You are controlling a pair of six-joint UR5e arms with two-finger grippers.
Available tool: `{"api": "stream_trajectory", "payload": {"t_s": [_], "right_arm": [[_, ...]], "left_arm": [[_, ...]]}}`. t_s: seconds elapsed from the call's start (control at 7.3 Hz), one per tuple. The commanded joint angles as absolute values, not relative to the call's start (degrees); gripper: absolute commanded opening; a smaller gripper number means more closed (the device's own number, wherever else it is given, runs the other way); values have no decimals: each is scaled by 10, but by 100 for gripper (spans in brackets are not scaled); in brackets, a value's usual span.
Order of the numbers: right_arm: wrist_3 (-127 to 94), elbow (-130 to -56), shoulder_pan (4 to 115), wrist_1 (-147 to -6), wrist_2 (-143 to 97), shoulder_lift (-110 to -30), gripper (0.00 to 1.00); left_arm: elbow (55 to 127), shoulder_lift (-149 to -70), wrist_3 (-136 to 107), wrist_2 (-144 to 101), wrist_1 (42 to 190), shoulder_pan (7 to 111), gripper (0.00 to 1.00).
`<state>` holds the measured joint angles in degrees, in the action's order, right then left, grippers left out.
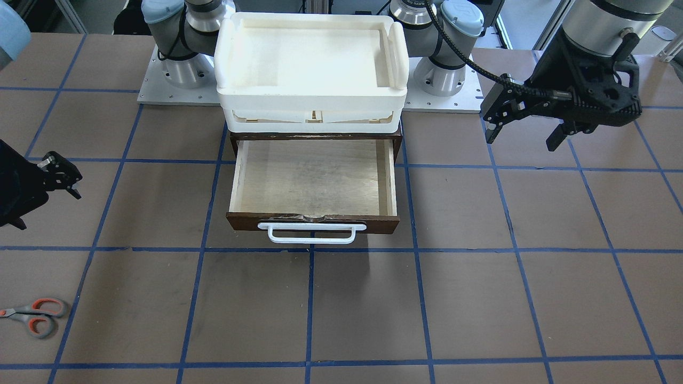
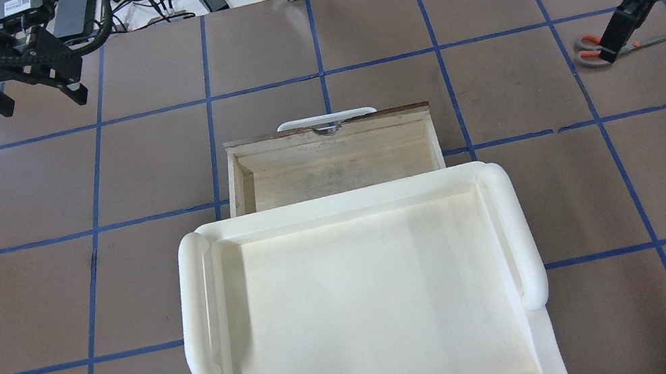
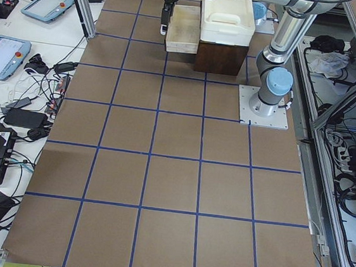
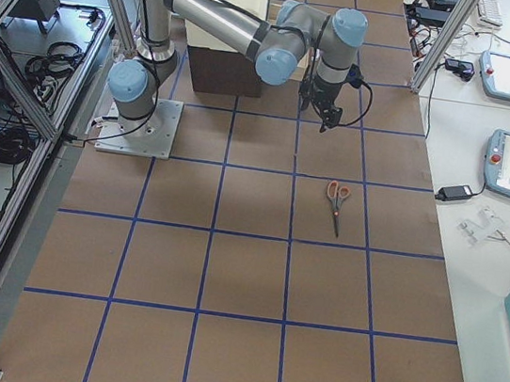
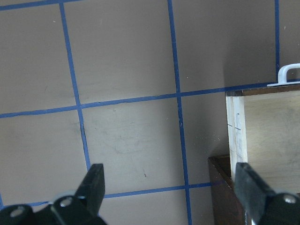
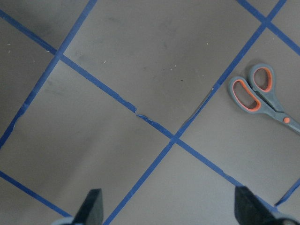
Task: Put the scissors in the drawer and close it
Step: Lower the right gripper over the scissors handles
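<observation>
A small pair of scissors with grey handles lined orange and dark metal blades (image 1: 32, 316) lies flat on the brown, blue-taped table (image 1: 480, 298). It sits toward the edge farthest from the robot, well off to the robot's right of the drawer. The dark brown wooden drawer with a pale plywood inside and a white bar handle (image 1: 315, 176) stands pulled open at the middle of the robot's edge, under a white plastic tray (image 1: 309, 53). The right gripper (image 6: 166, 201) hangs above the table near the scissors without touching them, its jaws spread wide and holding nothing. The left gripper (image 1: 521, 140) hovers beside the drawer on the robot's left, jaws likewise released and wide apart.
</observation>
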<state>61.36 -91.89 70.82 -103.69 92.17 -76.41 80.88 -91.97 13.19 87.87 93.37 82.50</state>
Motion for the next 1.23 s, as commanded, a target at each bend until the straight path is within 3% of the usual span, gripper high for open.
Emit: {"api": "stream_trajectory", "payload": {"t_s": [0.0, 0.82, 1.1], "right_arm": [[756, -918, 707, -1108, 912, -710, 100], [1019, -903, 622, -1227, 914, -607, 100], [1089, -867, 615, -1245, 909, -566, 100]], "left_arm": [[809, -918, 132, 879, 934, 824, 100], [810, -918, 132, 878, 934, 824, 100], [810, -919, 132, 878, 933, 825, 100]]}}
